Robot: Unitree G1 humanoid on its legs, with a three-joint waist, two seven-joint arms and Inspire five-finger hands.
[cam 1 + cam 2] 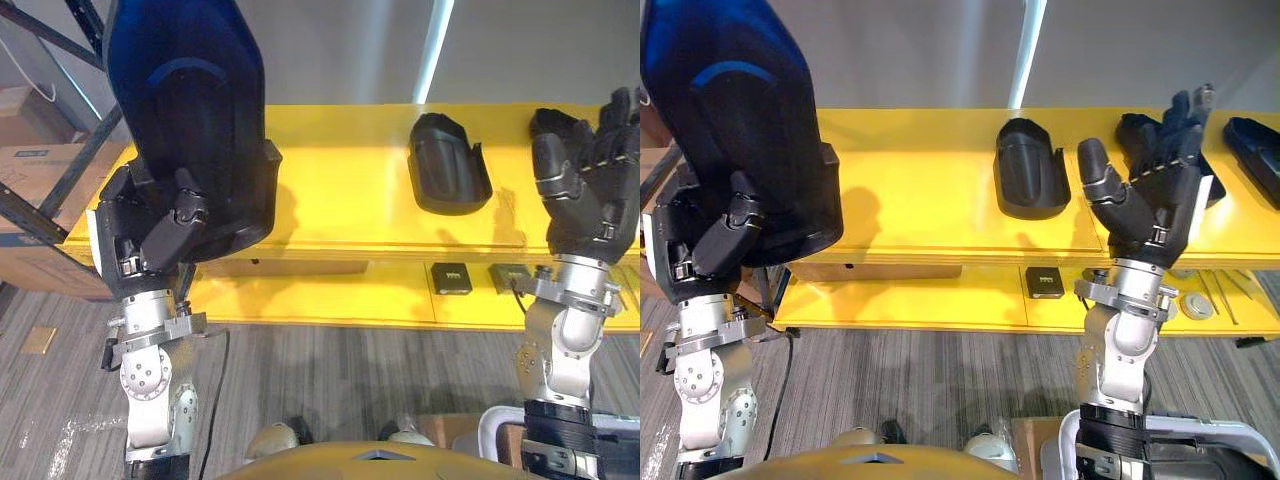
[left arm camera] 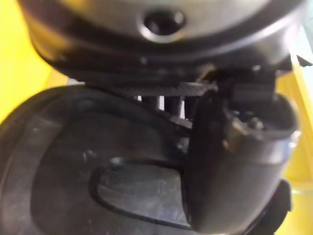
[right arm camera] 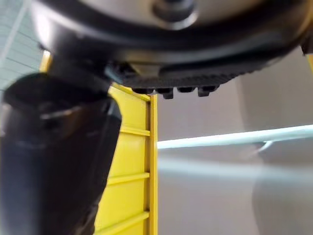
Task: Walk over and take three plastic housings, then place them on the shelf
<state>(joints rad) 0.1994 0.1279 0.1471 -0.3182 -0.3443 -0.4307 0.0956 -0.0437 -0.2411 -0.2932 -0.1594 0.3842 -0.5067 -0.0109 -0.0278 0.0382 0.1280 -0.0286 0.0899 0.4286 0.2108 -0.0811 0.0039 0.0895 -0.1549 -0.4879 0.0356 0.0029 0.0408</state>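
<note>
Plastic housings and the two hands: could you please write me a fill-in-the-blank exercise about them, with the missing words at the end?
1. The left hand grips a dark plastic ____.
2. The right hand is open and holds ____.
3. A second housing lies on the ____ table.
Missing words: housing; nothing; yellow.

Yellow workbench (image 1: 340,200) against grey wall (image 1: 330,50). Small black box (image 1: 452,277) on lower tier, second box (image 1: 508,274) just beside. Round roll (image 1: 1196,307) further right. Cardboard boxes (image 1: 40,165) at left. Grey plank floor (image 1: 330,370).
</note>
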